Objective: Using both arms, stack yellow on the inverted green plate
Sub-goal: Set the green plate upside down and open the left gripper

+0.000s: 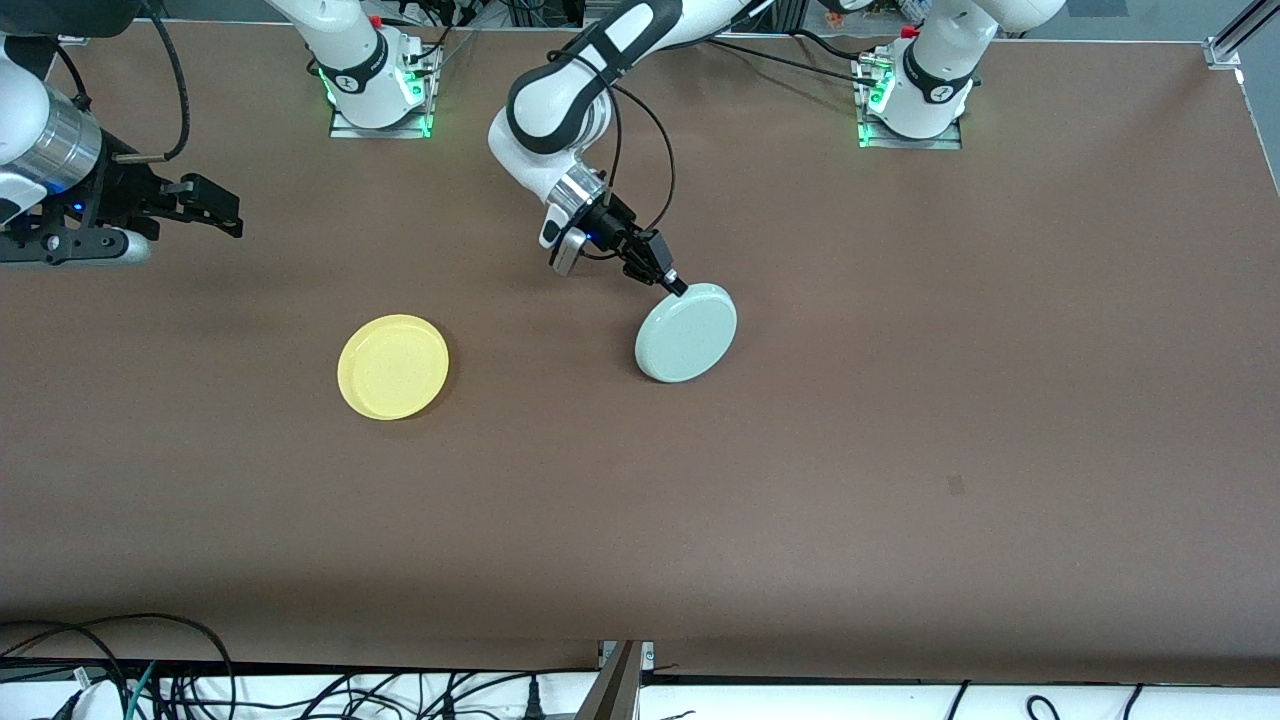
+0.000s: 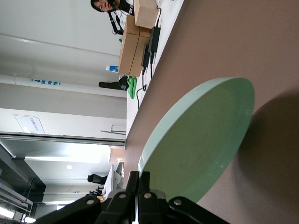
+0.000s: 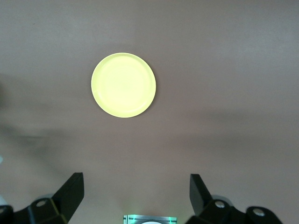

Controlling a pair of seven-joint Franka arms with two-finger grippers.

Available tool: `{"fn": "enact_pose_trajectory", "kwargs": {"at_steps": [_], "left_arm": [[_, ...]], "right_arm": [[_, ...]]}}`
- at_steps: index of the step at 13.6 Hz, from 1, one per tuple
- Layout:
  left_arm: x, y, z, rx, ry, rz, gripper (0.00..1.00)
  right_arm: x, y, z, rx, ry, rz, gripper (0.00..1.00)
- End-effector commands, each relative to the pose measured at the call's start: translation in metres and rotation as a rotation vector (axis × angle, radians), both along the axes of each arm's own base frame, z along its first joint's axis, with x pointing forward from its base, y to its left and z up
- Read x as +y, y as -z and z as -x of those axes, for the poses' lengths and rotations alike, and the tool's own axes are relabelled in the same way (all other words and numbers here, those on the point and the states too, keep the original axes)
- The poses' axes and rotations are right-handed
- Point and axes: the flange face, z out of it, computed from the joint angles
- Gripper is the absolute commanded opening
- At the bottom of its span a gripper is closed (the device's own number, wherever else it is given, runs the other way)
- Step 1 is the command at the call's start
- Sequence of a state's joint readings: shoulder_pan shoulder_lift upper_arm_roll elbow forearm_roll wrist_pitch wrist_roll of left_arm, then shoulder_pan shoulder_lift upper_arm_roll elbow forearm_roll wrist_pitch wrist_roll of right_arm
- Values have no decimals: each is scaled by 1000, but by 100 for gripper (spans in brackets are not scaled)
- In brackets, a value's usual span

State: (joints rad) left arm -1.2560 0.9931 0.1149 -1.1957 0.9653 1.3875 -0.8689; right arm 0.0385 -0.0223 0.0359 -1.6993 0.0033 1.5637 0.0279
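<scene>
— That brown table (image 1: 900, 450) fills most of the room from here, with cables (image 1: 120, 680) trailing along the edge nearest the front camera. How many plates do you count?

— Two. One yellow plate (image 1: 393, 366) lying flat and right way up toward the right arm's end, and one green plate (image 1: 686, 332) near the middle, well apart from it.

— Is the green one flat?

— No. It is tipped up with its ringed underside showing, and the left end effector (image 1: 677, 285) is clamped on its rim at the edge farther from the front camera. The left wrist view makes the tilt plain: the green plate (image 2: 201, 140) stands at a slant over its own shadow, and the fingers (image 2: 140, 186) meet tightly at its rim. From the front you cannot judge how steep it is.

— And the other arm?

— It waits. The right end effector (image 1: 215, 205) hangs over bare table at the right arm's end, cut off at the front view's edge. Its wrist view looks straight down on the yellow plate (image 3: 123, 85), with both fingers (image 3: 70, 191) spread wide apart and holding nothing.

— Anything you cannot make out?

— Whether the green plate's lower edge touches the table. The left wrist view also catches cardboard boxes (image 2: 135, 42) and a person (image 2: 105, 5) past the table's end, only partly visible.
</scene>
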Motion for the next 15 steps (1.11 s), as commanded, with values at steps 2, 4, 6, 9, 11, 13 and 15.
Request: {"fn": "enact_pose_trajectory", "kwargs": {"at_steps": [2, 4, 6, 9, 11, 13, 15], "left_arm": [[-25, 41, 38, -79, 56, 85, 0], [-30, 63, 60, -112, 75, 94, 30], [-34, 59, 66, -138, 78, 122, 100], [-62, 34, 66, -166, 99, 289, 100], [-77, 34, 71, -187, 122, 429, 100], [-90, 36, 77, -219, 110, 601, 100], [-98, 40, 80, -215, 95, 722, 100]], "right_arm": [[0, -5, 3, 2, -3, -7, 100], [2, -5, 3, 2, -6, -7, 100], [1, -5, 3, 2, -5, -7, 100], [0, -5, 3, 2, -3, -7, 100], [1, -5, 3, 2, -5, -7, 100], [0, -5, 3, 2, -3, -7, 100], [1, -5, 3, 2, -5, -7, 100]]}}
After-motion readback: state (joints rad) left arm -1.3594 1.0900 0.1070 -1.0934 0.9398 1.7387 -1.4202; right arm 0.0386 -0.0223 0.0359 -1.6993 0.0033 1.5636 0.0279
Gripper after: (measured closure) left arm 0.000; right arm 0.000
